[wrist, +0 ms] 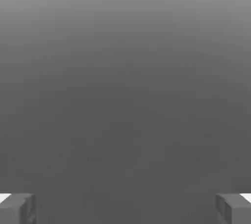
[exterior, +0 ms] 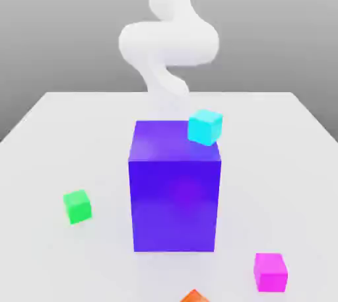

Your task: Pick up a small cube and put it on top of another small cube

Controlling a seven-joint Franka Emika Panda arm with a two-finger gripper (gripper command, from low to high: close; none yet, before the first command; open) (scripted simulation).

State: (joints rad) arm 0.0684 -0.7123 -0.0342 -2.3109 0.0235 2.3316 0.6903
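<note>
Item: claw (wrist: 125, 208). Fingers spread wide, nothing between them; hand view takes in blank grey.

Item: magenta cube (exterior: 270, 271). On the table, well apart from the claw, untouched.

Item: green cube (exterior: 78, 206). On the table, well apart from the claw, its top bare.

Item: purple-blue block (exterior: 174, 191), cyan cube (exterior: 204, 127), orange cube (exterior: 194, 296).

Progress: apparently nothing done; reach, grasp, lift and stacking all remain.

Markings: none legible.

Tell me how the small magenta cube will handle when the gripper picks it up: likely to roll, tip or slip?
The magenta cube sits flat on the table, so it probably won't roll. Its flat, parallel sides should give the open gripper a square hold. It looks rigid and small, so likely light.
</note>
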